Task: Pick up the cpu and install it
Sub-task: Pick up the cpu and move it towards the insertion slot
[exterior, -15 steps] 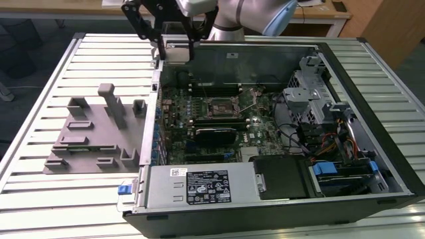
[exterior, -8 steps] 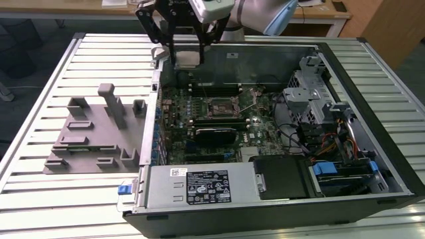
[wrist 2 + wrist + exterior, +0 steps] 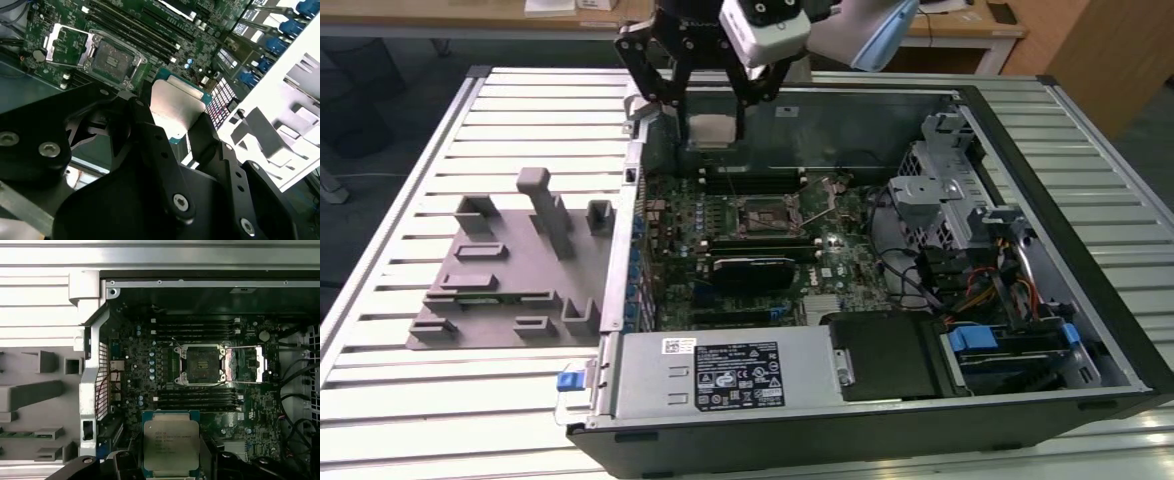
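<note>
My jaws are clamped on the cpu point(image 3: 708, 130), in the upper middle of the exterior view, above the computer case point(image 3: 854, 440). I think I am carrying it. The open socket point(image 3: 763, 213) waits mid-frame; the cpu must sit flat and lined up.

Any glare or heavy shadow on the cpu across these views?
Second wrist view: the cpu, gripped by the tool, glares near-white on its metal top. First wrist view: evenly lit, no hotspot. Exterior view: pale above the dark case.
</note>
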You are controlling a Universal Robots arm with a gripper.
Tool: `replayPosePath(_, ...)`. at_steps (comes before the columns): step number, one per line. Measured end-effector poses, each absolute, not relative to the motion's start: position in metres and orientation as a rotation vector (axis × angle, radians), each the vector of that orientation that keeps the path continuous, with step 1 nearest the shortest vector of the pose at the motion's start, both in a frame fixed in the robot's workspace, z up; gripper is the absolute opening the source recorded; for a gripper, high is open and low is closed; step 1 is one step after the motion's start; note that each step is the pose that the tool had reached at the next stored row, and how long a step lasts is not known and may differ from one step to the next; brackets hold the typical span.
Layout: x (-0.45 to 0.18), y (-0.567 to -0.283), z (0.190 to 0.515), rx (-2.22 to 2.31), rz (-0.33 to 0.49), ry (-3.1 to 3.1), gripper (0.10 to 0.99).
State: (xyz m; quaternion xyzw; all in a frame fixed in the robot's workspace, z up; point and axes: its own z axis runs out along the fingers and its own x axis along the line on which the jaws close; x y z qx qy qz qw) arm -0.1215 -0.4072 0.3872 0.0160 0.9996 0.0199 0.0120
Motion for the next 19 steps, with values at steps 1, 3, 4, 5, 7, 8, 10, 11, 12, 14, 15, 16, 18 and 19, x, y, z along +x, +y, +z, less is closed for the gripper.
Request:
replayPosePath(1, -0.12, -0.407, 0.386, 0.05, 0.062, 3.117, 0.541)
replayPosePath(3, -0.118, -0.407, 0.383, 0.05, 0.062, 3.117, 0.541)
replayPosePath(4, -0.116, -0.407, 0.381, 0.05, 0.062, 3.117, 0.541)
replayPosePath(5, -0.115, -0.407, 0.38, 0.05, 0.062, 3.117, 0.541)
replayPosePath(7, -0.112, -0.407, 0.377, 0.05, 0.062, 3.117, 0.541)
replayPosePath(8, -0.111, -0.407, 0.376, 0.05, 0.062, 3.117, 0.541)
replayPosePath(10, -0.109, -0.407, 0.373, 0.05, 0.062, 3.117, 0.541)
replayPosePath(11, -0.108, -0.407, 0.372, 0.05, 0.061, 3.117, 0.541)
replayPosePath(12, -0.106, -0.407, 0.37, 0.05, 0.061, 3.117, 0.541)
replayPosePath(14, -0.104, -0.407, 0.367, 0.05, 0.062, 3.117, 0.541)
replayPosePath(15, -0.103, -0.407, 0.366, 0.05, 0.062, 3.117, 0.541)
replayPosePath(16, -0.102, -0.407, 0.365, 0.05, 0.062, 3.117, 0.541)
replayPosePath(18, -0.1, -0.407, 0.362, 0.05, 0.062, 3.117, 0.541)
replayPosePath(19, -0.099, -0.407, 0.36, 0.05, 0.062, 3.117, 0.541)
